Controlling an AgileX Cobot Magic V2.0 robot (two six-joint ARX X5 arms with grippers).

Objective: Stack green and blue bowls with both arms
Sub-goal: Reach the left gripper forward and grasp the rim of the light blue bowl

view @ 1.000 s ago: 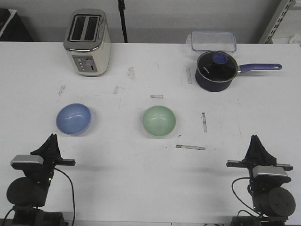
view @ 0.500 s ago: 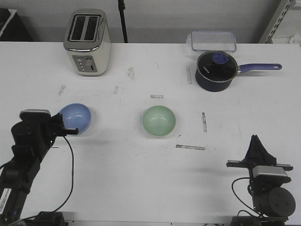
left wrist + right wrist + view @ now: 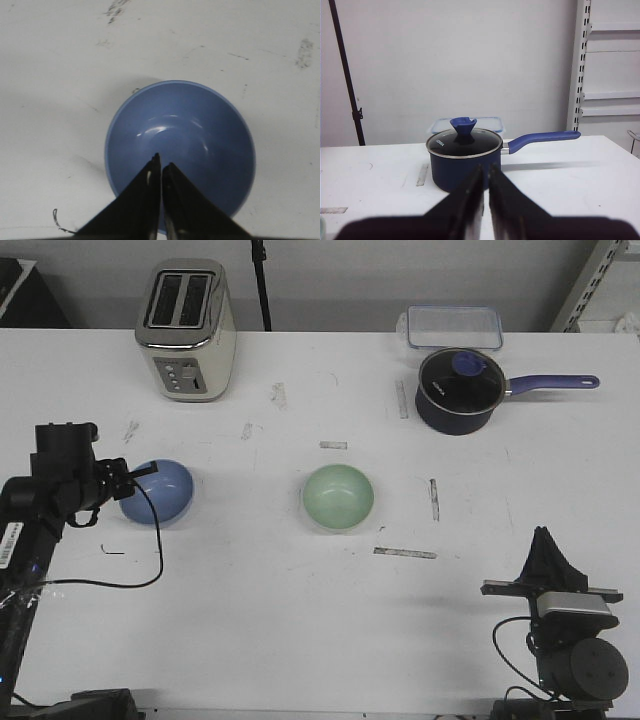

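The left pincer (image 3: 128, 474) has swung up from the counter's (image 3: 300, 620) near left corner to hang over the light periwinkle-blue smooth round bowl (image 3: 158, 492) by the left edge, jaws clenched on nothing; so the reach has begun, no grasp yet; the pale mint-green smooth round bowl (image 3: 338, 497) sits mid-counter, upright, empty; the right pincer (image 3: 546, 540) stays parked, clenched.

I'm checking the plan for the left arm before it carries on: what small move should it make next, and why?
Probably open the fingers. The left gripper hangs over the blue bowl with its fingers pressed together, so it cannot yet straddle the rim. The green bowl sits apart, untouched, and the right gripper is parked near the table's front edge.
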